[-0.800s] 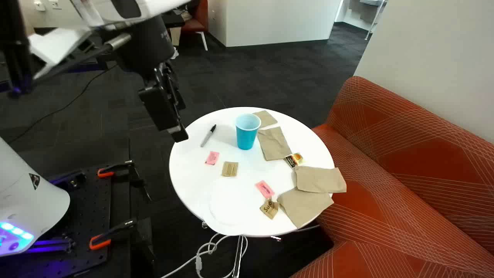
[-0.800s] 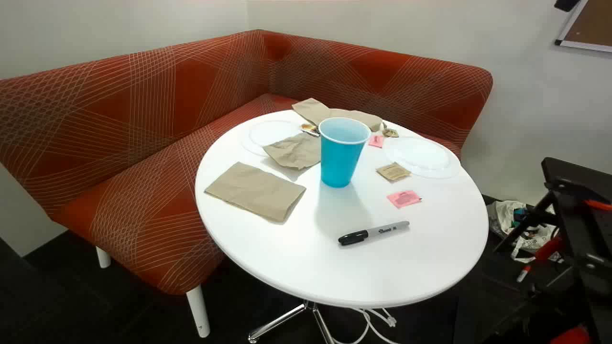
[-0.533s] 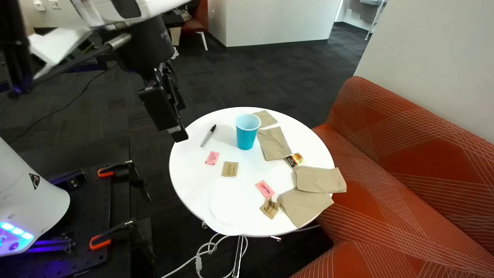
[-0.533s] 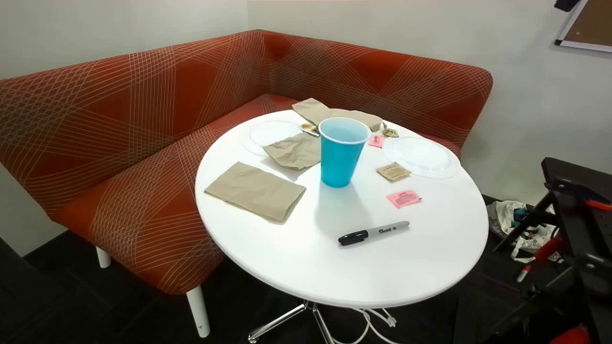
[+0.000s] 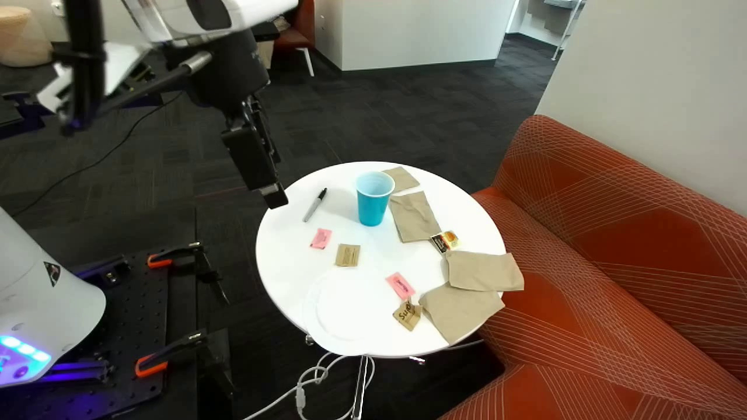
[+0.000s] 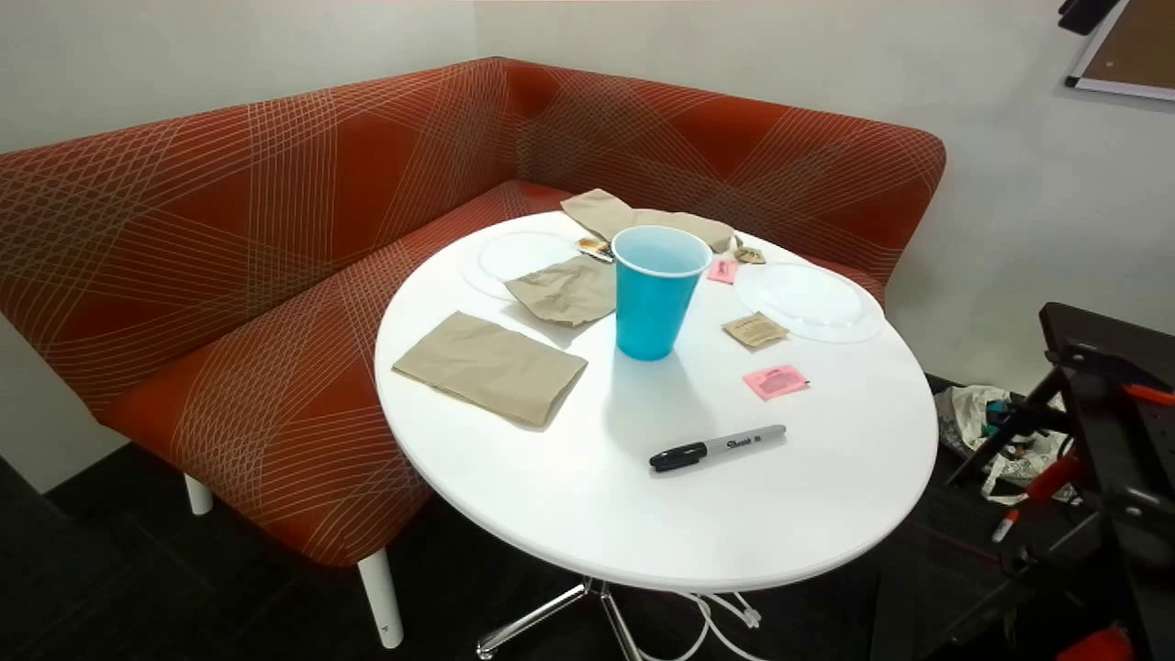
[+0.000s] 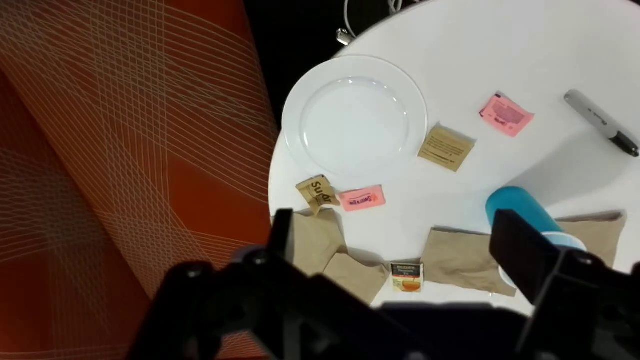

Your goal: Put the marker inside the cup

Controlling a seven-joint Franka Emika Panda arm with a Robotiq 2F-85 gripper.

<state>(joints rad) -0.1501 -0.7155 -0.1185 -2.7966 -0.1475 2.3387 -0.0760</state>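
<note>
1. In an exterior view the marker (image 6: 718, 448) lies flat on the near part of the tabletop (image 6: 569, 477).
2. Beyond the marker, slightly left, the cup (image 6: 654, 303) stands upright, without the marker inside.
3. A pink packet (image 6: 777, 382) lies right of the cup.
4. The tool (image 7: 396, 234) hangs well above the tabletop, spread wide, holding nothing.
5. The task looks barely begun: reaching, gripping, lifting and dropping the marker in all remain.

Access to marker (image 6: 718, 447) free from above; bare table (image 6: 789, 505) along both sides. Tall obstruction: turquoise cup (image 6: 654, 312), upright, apart. Low: pink sweetener packet (image 6: 776, 382), flat near grey end.
</note>
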